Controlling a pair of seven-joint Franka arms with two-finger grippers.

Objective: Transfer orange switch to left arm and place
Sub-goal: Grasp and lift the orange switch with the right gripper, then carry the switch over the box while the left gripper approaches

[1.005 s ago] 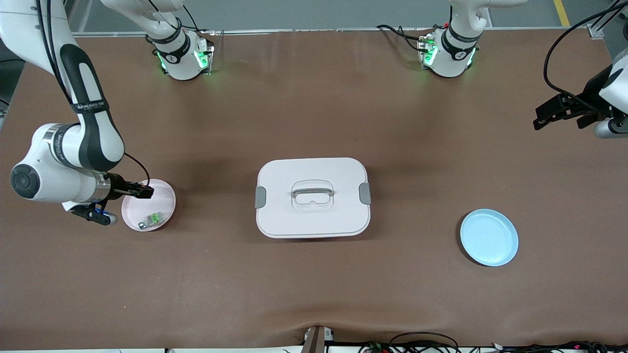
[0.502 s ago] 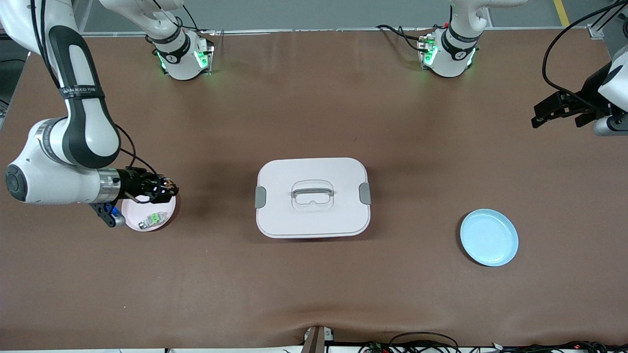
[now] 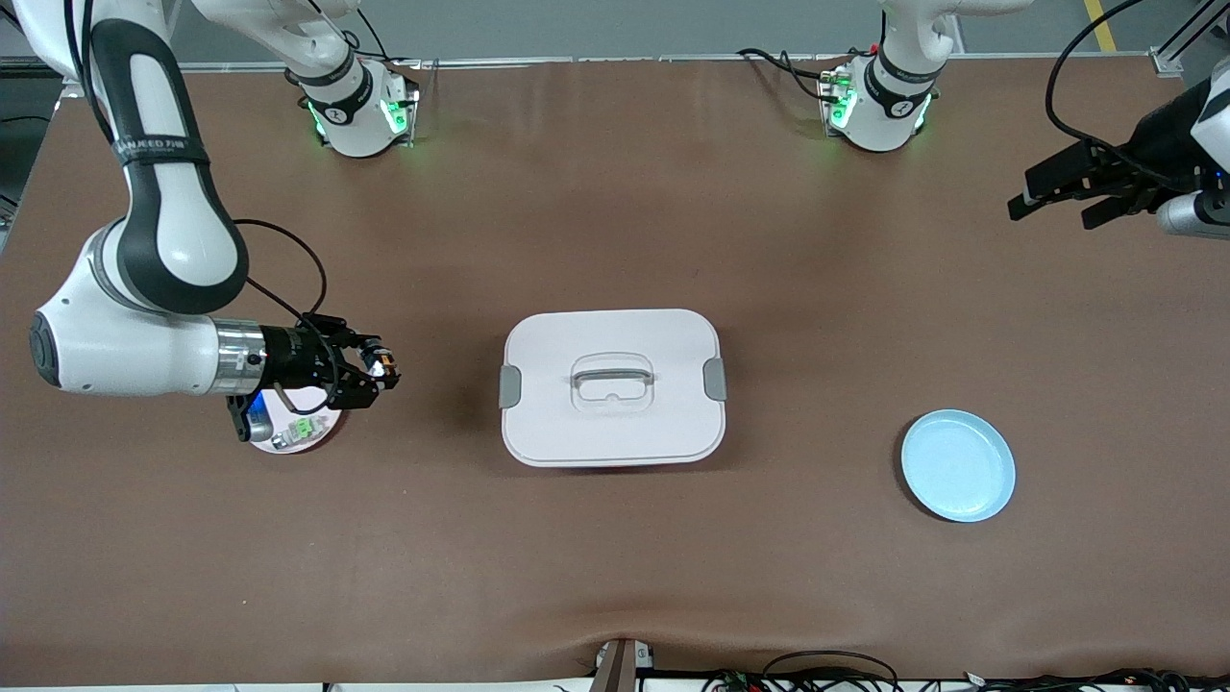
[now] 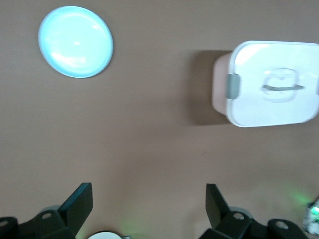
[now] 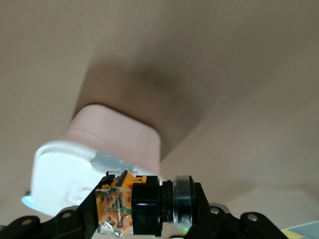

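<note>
My right gripper [image 3: 381, 369] is shut on the orange switch [image 3: 381, 363], a small black part with an orange end. It hangs over the table between the pink plate [image 3: 279, 446] and the box [image 3: 612, 386]. In the right wrist view the switch [image 5: 130, 203] lies crosswise between the fingers, with the white box [image 5: 94, 149] ahead of it. My left gripper [image 3: 1055, 197] hangs open and holds nothing over the table at the left arm's end. Its two fingers [image 4: 79, 201] stand wide apart in the left wrist view, which also shows the box [image 4: 269, 82].
A green-and-clear component [image 3: 298, 430] lies on the pink plate, partly under the right wrist. A blue plate [image 3: 958, 465] sits toward the left arm's end, nearer the front camera than the box, and appears in the left wrist view too [image 4: 76, 42].
My right gripper has carried the orange switch off the pink plate toward the box. My left gripper has shifted a little toward the table's middle and the bases.
</note>
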